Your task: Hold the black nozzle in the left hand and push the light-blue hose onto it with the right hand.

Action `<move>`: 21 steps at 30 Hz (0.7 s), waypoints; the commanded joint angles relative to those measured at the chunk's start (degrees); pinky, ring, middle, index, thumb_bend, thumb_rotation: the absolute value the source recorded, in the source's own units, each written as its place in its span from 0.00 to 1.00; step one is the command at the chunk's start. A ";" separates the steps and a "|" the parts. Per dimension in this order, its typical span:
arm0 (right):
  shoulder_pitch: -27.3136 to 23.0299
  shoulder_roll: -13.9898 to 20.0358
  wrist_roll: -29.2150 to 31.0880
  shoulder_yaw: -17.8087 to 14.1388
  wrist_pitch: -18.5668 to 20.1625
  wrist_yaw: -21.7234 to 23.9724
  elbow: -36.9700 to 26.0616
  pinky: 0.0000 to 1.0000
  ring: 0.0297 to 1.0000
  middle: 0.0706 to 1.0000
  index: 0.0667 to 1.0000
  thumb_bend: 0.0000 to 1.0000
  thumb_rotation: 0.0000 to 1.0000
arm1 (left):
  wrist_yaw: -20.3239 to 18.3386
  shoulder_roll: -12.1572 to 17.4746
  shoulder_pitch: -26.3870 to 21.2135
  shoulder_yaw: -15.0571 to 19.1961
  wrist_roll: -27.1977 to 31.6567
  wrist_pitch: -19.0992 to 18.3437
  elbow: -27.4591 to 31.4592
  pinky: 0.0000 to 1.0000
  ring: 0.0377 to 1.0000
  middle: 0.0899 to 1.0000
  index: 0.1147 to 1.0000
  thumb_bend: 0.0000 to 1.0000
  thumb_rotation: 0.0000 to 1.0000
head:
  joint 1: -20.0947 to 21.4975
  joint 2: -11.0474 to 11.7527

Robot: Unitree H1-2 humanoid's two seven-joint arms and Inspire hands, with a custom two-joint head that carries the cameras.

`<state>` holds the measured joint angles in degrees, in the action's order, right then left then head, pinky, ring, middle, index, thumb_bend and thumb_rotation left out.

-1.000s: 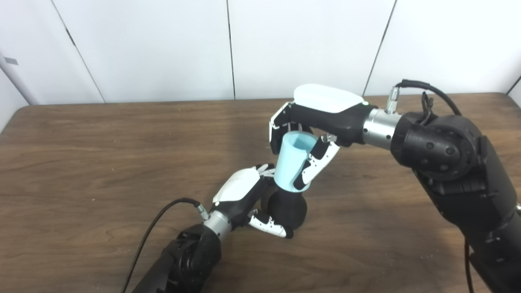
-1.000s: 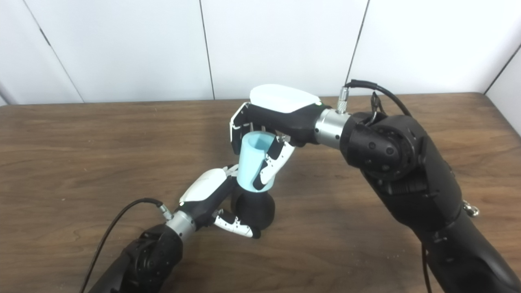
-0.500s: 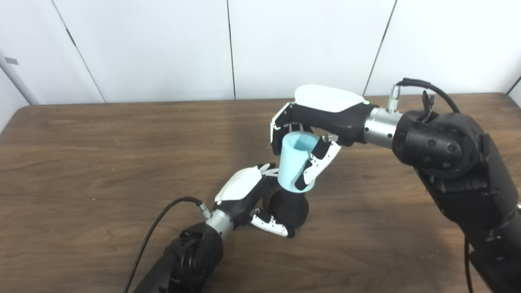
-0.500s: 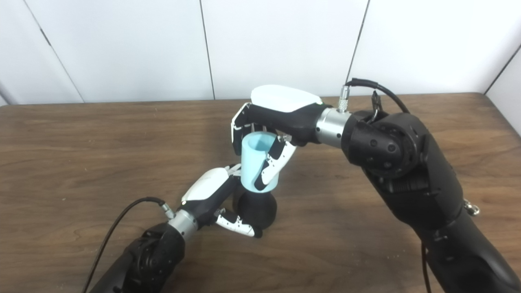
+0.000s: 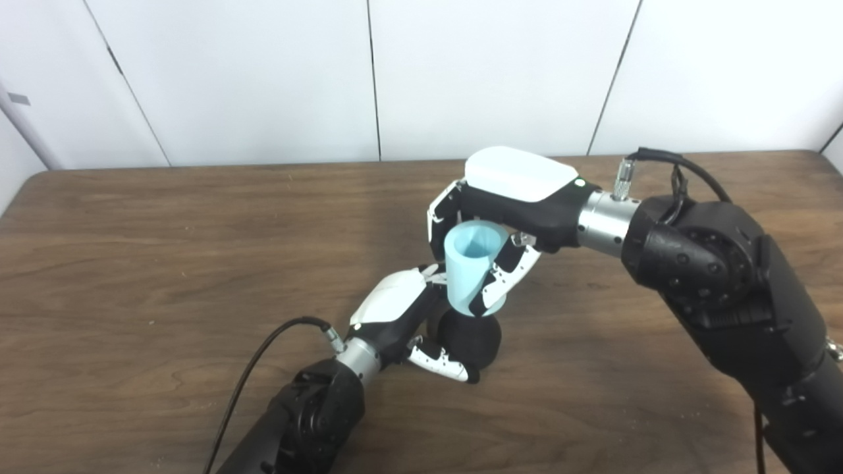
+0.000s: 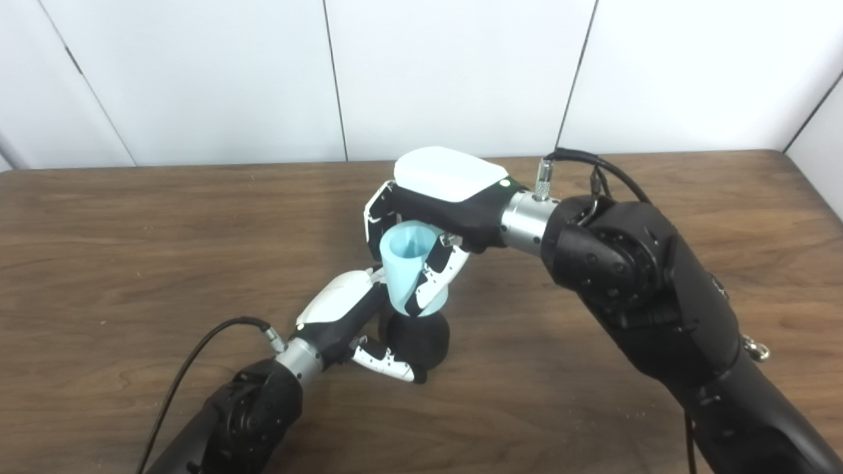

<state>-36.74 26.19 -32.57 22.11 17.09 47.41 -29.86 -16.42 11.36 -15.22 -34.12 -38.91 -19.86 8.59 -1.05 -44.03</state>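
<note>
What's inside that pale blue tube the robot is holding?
The light-blue hose is open at the top, and its inside looks empty and blue. Its lower end sits on the black nozzle; how far the nozzle reaches inside is hidden by the hose wall.

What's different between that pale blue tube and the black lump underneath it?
The light-blue hose is a pale, tapered tube with an open top end, while the black nozzle is dark and rounded like a bulb. The hose stands tilted above, gripped by the right hand; the nozzle sits low by the table, held in the left hand. They share one thing: the hose's lower end meets the nozzle's top.
</note>
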 commanded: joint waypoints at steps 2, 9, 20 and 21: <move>-0.32 -0.13 -0.56 -0.34 -3.08 -2.34 0.39 0.31 0.42 0.47 0.44 0.50 0.00 | -6.38 1.27 3.45 -2.99 -1.70 -4.74 -4.97 1.00 1.00 0.88 0.41 0.52 0.05 | -0.11 -0.14; 0.76 -0.07 -0.37 -1.83 -7.53 -5.93 2.54 0.31 0.42 0.47 0.45 0.50 0.00 | -6.47 1.50 3.70 -3.02 -1.56 -4.59 -4.67 1.00 1.00 0.87 0.41 0.52 0.05 | 0.20 -0.36; 1.45 0.98 1.12 -4.58 -6.60 -5.69 6.21 0.31 0.42 0.47 0.45 0.50 0.00 | -6.84 1.70 3.56 -2.89 -1.19 -4.73 -4.24 1.00 1.00 0.87 0.41 0.52 0.05 | 0.43 -0.95; 1.41 0.96 1.09 -4.59 -5.95 -5.32 6.01 0.31 0.42 0.47 0.45 0.50 0.00 | -6.86 1.74 3.59 -2.87 -1.18 -4.74 -4.18 1.00 1.00 0.87 0.41 0.52 0.05 | 0.43 -0.95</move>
<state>-34.09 25.65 -30.04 18.81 9.38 42.29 -23.86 -16.56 11.31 -15.37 -34.21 -39.04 -20.28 8.61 -0.62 -44.91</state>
